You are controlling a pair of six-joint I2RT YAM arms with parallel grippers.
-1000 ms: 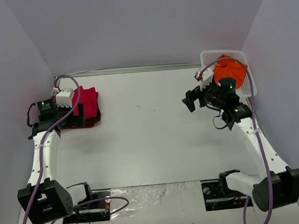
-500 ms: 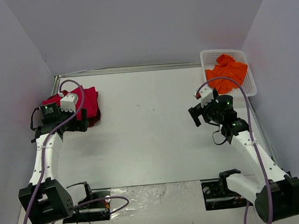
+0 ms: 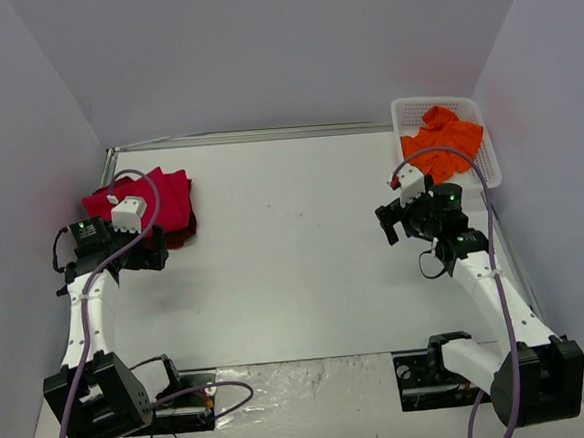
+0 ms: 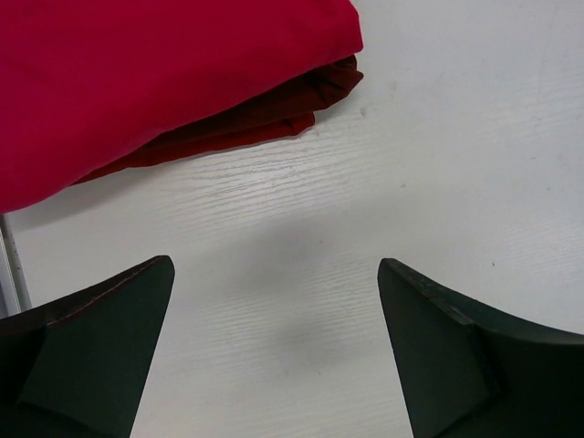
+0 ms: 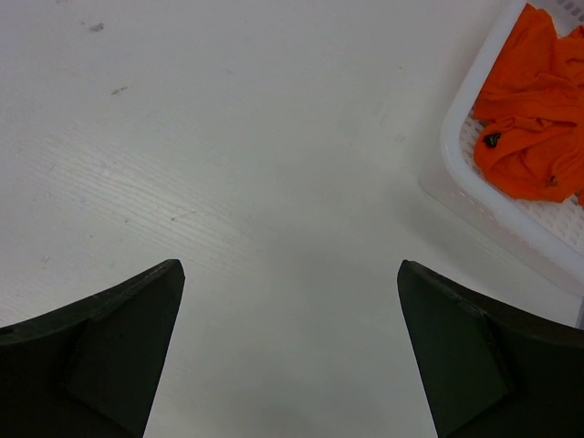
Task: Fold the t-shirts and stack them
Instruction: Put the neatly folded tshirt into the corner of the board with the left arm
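Both arms over the table (image 3: 294, 249), neither hand carrying anything.

Left gripper (image 4: 274, 265): jaws spread wide, nothing between them but bare white tabletop. In the left wrist view the two dark fingers (image 4: 100, 347) framed only the table surface.

Red t-shirt (image 4: 164, 82): folded, lying at the far-left part of the table, on top of the maroon t-shirt (image 4: 274, 114). The maroon one showed only as a dark folded edge sticking out under the red. In the wrist view this stack lay ahead of the fingers and off to the left, apart from both fingertips, with a strip of bare table in between. From the top camera the left wrist hung over the near edge of the stack and covered part of the red cloth.

Right gripper (image 5: 290, 266): jaws likewise fully apart, empty, held above bare table on the right side.

Orange t-shirt (image 5: 529, 119): crumpled, unfolded, inside the white basket (image 5: 461, 173) at the far-right corner of the table. In the right wrist view the basket's near wall sat ahead and to the right of the fingers, not touching them. The shirt lay beyond that wall, well clear of the hand.

Orange shirt well apart from the red and maroon stack, at opposite sides of the table.
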